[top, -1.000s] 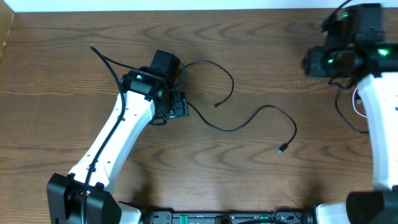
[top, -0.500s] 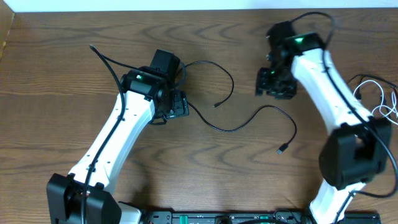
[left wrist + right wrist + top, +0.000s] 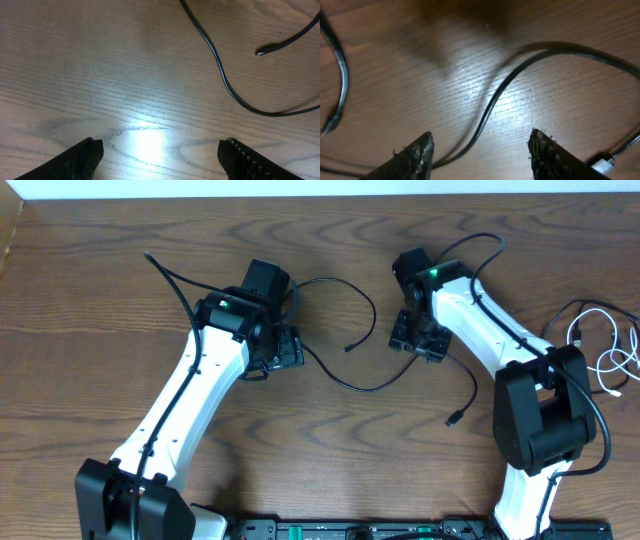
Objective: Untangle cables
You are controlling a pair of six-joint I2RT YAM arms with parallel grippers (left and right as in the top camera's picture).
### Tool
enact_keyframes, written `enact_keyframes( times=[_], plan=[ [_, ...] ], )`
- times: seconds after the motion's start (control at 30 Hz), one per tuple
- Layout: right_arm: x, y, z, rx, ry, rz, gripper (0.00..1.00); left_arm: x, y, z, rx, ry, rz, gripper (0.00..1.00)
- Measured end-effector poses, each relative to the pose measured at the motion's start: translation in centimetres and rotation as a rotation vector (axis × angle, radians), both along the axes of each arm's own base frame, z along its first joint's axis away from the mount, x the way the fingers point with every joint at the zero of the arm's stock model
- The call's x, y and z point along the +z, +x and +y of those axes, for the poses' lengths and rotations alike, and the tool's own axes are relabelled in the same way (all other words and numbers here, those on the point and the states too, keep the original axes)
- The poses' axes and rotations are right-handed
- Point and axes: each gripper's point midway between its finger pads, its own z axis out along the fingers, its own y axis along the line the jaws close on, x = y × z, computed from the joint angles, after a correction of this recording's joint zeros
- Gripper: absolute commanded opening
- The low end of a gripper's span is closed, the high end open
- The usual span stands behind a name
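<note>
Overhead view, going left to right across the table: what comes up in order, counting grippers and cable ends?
left gripper → black cable plug end → right gripper → lower black plug → white cable

We see a brown wooden table (image 3: 90,340). A black cable (image 3: 372,387) winds loosely across its middle, flat on the wood, plug ends apart; it is possibly one cord. A white cable (image 3: 604,365) lies looped near the right edge.
</note>
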Motion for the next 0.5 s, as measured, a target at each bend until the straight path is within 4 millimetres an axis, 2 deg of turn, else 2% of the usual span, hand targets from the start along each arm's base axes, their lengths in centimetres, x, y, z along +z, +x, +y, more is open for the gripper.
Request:
enact_keyframes(
  times=[0.27, 0.37, 0.4, 0.43, 0.5],
  plan=[
    [-3.3, -0.9, -0.3, -0.048, -0.001, -0.010, 0.51, 0.0, 0.0, 0.0, 0.000, 0.000, 0.000, 0.80],
    [-4.1, -1.0, -0.3, -0.058, -0.005, -0.024, 0.33, 0.0, 0.0, 0.0, 0.000, 0.000, 0.000, 0.80],
    [-4.0, -0.7, -0.1, -0.059, -0.005, -0.037, 0.17, 0.0, 0.0, 0.0, 0.000, 0.000, -0.001, 0.80],
    [-4.0, -0.6, 0.1, -0.050, -0.003, -0.046, 0.08, 0.0, 0.0, 0.0, 0.000, 0.000, 0.000, 0.80],
    [-4.0, -0.5, 0.5, -0.042, -0.006, -0.060, 0.03, 0.0, 0.0, 0.0, 0.000, 0.000, 0.000, 0.80]
  ],
)
